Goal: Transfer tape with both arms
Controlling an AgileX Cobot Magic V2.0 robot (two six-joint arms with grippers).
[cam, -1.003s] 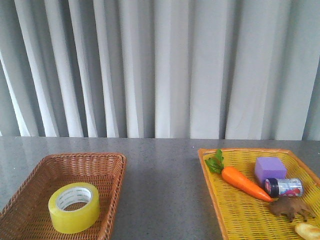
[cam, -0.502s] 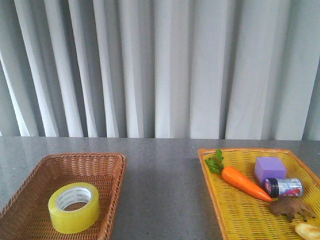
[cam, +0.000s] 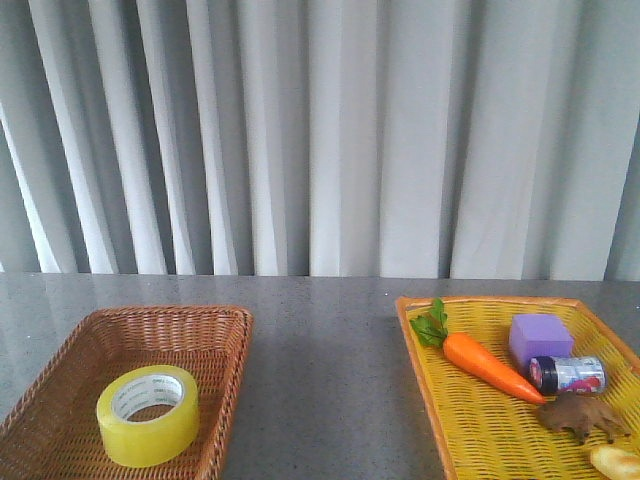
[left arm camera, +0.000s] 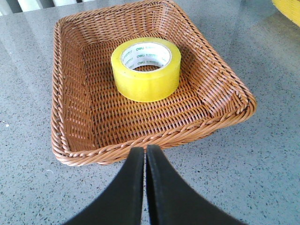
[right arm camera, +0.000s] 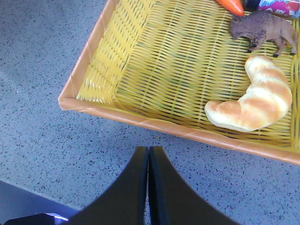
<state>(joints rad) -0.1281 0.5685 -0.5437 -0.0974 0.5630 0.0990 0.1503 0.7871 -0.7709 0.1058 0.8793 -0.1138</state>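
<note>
The yellow tape roll (cam: pixel 148 415) lies flat in the brown wicker basket (cam: pixel 225 385) at the front left. It also shows in the left wrist view (left arm camera: pixel 146 69), inside the basket (left arm camera: pixel 65 117). My left gripper (left arm camera: pixel 145 151) is shut and empty, over the grey table just outside the basket's near rim, apart from the tape. My right gripper (right arm camera: pixel 148 150) is shut and empty over the table, just outside the edge of the yellow tray (right arm camera: pixel 122 115). Neither arm shows in the front view.
The yellow woven tray (cam: pixel 425 390) at the right holds a carrot (cam: pixel 485 364), a purple block (cam: pixel 540 338), a small jar (cam: pixel 567 374), a brown animal figure (cam: pixel 583 415) and a croissant (right arm camera: pixel 253 103). Grey curtains hang behind the grey table (cam: pixel 320 380).
</note>
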